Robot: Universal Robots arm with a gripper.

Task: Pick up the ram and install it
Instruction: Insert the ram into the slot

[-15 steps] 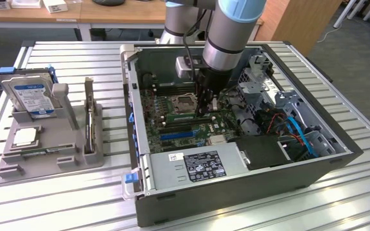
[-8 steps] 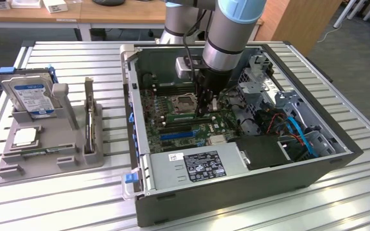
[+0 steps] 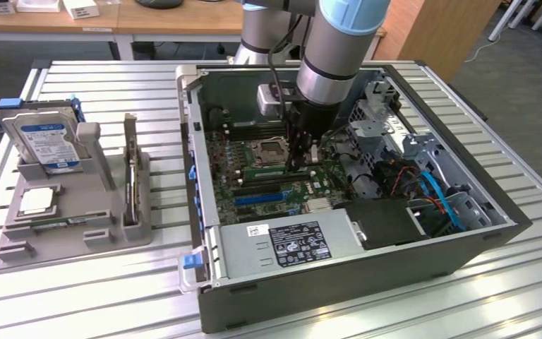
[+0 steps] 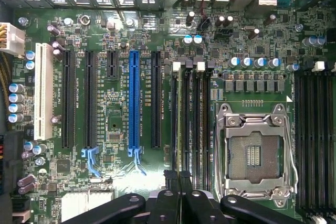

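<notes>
We lose the fingertips behind the arm [image 3: 341, 49] in the exterior view. There the hand [image 3: 301, 161] is down inside the open computer case [image 3: 459, 244], at three o'clock of the processor socket [image 3: 269, 150]. The wrist view shows it clenched on the ram [image 4: 182, 124]. The ram is edge-on, a thin greenish line along a memory slot, and we can't make out its chips or whether it's seated. Far out at nine o'clock, the hard drive [image 3: 45, 138] stands in a grey holder [image 3: 73, 240] on the table [image 3: 92, 282].
</notes>
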